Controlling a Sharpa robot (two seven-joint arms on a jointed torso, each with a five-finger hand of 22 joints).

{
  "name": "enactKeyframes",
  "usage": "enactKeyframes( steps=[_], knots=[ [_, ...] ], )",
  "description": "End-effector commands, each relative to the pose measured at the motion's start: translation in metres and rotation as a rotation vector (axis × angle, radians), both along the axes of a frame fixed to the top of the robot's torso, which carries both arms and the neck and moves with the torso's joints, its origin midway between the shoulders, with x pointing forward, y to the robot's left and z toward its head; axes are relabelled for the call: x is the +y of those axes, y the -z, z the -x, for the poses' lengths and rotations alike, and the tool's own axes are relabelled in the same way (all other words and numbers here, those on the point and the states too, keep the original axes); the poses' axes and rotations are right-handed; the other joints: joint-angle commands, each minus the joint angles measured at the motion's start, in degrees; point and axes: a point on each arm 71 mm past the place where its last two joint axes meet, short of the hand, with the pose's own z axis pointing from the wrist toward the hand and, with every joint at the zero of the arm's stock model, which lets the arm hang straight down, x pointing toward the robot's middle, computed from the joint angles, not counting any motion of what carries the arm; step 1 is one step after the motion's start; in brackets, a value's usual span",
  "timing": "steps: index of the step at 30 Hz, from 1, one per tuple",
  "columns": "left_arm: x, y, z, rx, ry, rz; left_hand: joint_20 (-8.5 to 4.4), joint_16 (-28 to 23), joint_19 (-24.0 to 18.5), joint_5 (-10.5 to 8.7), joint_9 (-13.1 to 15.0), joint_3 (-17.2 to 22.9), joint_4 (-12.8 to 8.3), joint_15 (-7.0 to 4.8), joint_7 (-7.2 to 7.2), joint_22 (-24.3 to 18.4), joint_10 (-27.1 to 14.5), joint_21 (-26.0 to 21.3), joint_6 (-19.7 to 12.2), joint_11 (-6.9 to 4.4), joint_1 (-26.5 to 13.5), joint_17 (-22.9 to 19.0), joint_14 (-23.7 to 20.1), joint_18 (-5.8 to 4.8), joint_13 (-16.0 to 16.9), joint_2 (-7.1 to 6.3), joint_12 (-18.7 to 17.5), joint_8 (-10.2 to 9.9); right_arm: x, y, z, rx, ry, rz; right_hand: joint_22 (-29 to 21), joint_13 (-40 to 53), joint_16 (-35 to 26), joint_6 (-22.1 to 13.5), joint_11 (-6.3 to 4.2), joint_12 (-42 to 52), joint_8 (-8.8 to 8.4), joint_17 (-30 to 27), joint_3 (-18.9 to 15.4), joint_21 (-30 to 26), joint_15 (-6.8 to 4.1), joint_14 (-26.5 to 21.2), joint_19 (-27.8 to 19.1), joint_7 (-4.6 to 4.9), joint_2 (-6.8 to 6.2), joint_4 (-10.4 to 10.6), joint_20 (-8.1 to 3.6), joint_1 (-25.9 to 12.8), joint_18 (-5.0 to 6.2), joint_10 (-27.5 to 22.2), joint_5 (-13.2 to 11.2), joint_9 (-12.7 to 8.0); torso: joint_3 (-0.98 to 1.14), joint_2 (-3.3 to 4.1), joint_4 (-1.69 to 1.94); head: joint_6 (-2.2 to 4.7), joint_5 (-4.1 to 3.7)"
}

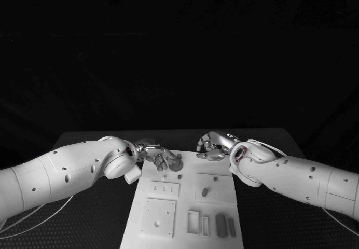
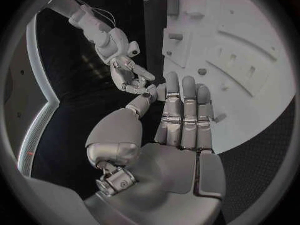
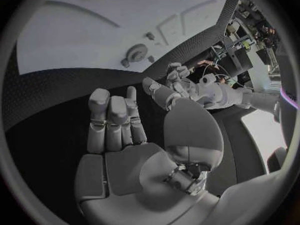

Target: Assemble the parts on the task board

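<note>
- Head view: the board (image 1: 213,193) lies in the middle of the black counter (image 1: 90,228), its long side running away from the robot.
- Left hand (image 1: 155,154) sits at the board's far left corner, fingers pointing toward a round disc-shaped part (image 1: 176,165) that lies on the board just beside them; I cannot tell whether they touch it.
- Right hand (image 1: 213,147) sits at the board's far edge, right of centre, fingers curled downward toward the counter.
- The 2 hands are near each other but apart, with a gap of dark counter between them.
- On the board, a small part (image 1: 205,192) stands near the middle, and 2 dark bar-shaped parts (image 1: 221,225) lie side by side at the near right corner.
- Left wrist view: left hand (image 2: 178,130) holds a small part between thumb and index finger; its long fingers (image 2: 185,112) lie straight and pressed together, the thumb set off to the side. The fingertips reach the board (image 2: 250,45) edge. The right hand (image 2: 132,77) shows beyond, fingers bent inward.
- Right wrist view: right hand (image 3: 134,135) holds nothing; fingers (image 3: 111,120) are bent partway, close together, over dark counter, thumb apart. The disc part (image 3: 136,52) lies on the board (image 3: 75,40) near its edge, with the left hand (image 3: 178,75) close by it.
</note>
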Motion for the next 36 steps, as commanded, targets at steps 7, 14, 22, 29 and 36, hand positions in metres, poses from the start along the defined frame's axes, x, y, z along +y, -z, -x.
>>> enactKeyframes(
  steps=[7,14,22,29,36],
  knots=[
    [-0.001,0.006,0.005,-0.025,0.106,-0.197,-3.59,7.76,2.89,0.71,1.99,-0.61,-0.35,-2.71,-2.36,1.2,-0.83,4.48,2.03,-1.83,0.0,2.67,2.43,-0.25,10.52,0.51,12.15,-0.25,-0.026,-0.016,-0.014,-0.009,0.103,-0.094,-0.11,-0.34,-0.58,-0.1,0.17,-0.41,-0.51,-0.13,0.45,-0.5,0.17,-0.67,-0.64,0.48,-0.55,0.65,0.04,0.66,2.56,-0.43,0.96,0.16,0.09,0.05,-0.09,-0.6,0.26],
    [-0.002,0.008,0.008,-0.064,0.1,-0.318,-5.17,12.52,3.9,0.81,3.85,-0.47,-0.17,-4.22,-3.05,1.51,-2.76,7.25,2.86,-2.41,-0.41,3.25,2.91,-0.43,16.85,0.51,19.69,-0.31,-0.032,-0.029,-0.022,-0.02,0.132,-0.133,-0.12,-0.47,-0.68,-0.16,0.22,-0.42,-0.63,-0.14,0.43,-0.59,0.21,-0.74,-0.71,0.52,-0.66,0.76,0.1,0.72,2.56,-0.5,1.64,0.24,0.16,0.02,-0.04,-1.33,0.15],
    [-0.006,0.012,0.015,-0.169,0.146,-0.446,-5.63,14.1,4.62,1.22,4.83,-0.34,-0.16,-4.83,-3.53,1.28,-2.73,7.62,3.77,-2.9,-0.87,2.99,3.49,-0.6,18.3,0.44,21.67,-0.1,-0.032,-0.035,-0.026,-0.027,0.135,-0.148,-0.12,-0.63,-0.81,-0.3,0.29,-0.41,-0.83,-0.16,0.22,-0.72,0.28,-0.85,-0.85,0.59,-0.64,0.75,0.18,0.76,2.56,-0.66,2.81,0.39,0.04,0.03,0.07,-2.09,0.21],
    [-0.006,0.02,0.023,-0.207,0.16,-0.493,-5.59,13.88,4.49,1.99,5.12,-0.03,-0.24,-4.62,-3.4,1.06,-3.33,7.02,3.82,-2.71,-1.03,2.44,2.91,-0.82,18.2,0.32,21.4,-0.24,-0.029,-0.036,-0.027,-0.02,0.131,-0.172,-0.13,-0.71,-0.96,-0.69,0.39,-0.46,-1.1,-0.19,0.02,-0.87,0.38,-1.02,-1.04,0.71,-0.65,0.77,0.24,0.64,2.56,-0.85,3.02,0.38,0.04,0.02,-0.03,-2.5,0.35],
    [-0.006,0.03,0.028,-0.233,0.164,-0.528,-5.65,14.02,4.71,2.56,5.25,0.02,-0.29,-4.6,-3.39,1.05,-3.13,6.88,3.93,-2.71,-1.13,2.16,3.04,-0.89,18.15,-0.13,21.41,-0.37,-0.028,-0.037,-0.026,-0.018,0.124,-0.178,-0.22,-0.93,-1.41,-1.6,0.73,-0.64,-1.68,-0.37,-0.15,-1.32,0.71,-1.49,-1.6,1.07,-0.54,0.71,0.42,0.68,2.56,-1.32,3.13,0.37,-0.05,0.0,0.04,-2.98,0.15]
  ],
)
